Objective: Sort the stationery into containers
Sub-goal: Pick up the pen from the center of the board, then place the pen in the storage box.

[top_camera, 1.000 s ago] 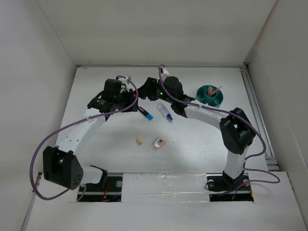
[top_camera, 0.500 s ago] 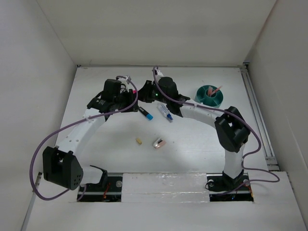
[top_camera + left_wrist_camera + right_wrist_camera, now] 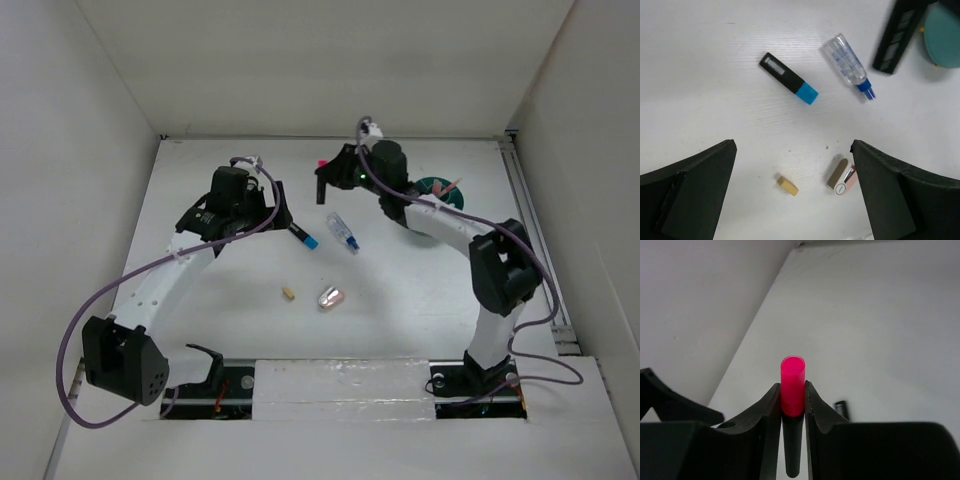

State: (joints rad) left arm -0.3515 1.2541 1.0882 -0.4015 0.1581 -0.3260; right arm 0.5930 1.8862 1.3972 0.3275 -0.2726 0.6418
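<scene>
The left claw point(image 3: 792, 149) has just let go and stands wide apart. The right claw point(image 3: 792, 401) is now pinched on the pink-capped marker point(image 3: 792, 376) and has lifted it away, toward the teal bowl point(image 3: 946, 35). I think it gets dropped in next. 4 things still lie on the table point(image 3: 705, 70).

The marker point(image 3: 788, 78) lies just left of the tube point(image 3: 847, 64); the bowl point(image 3: 946, 37) stands well right of both. Nearer the front, the block point(image 3: 788, 185) lies left of the oval piece point(image 3: 841, 177).
</scene>
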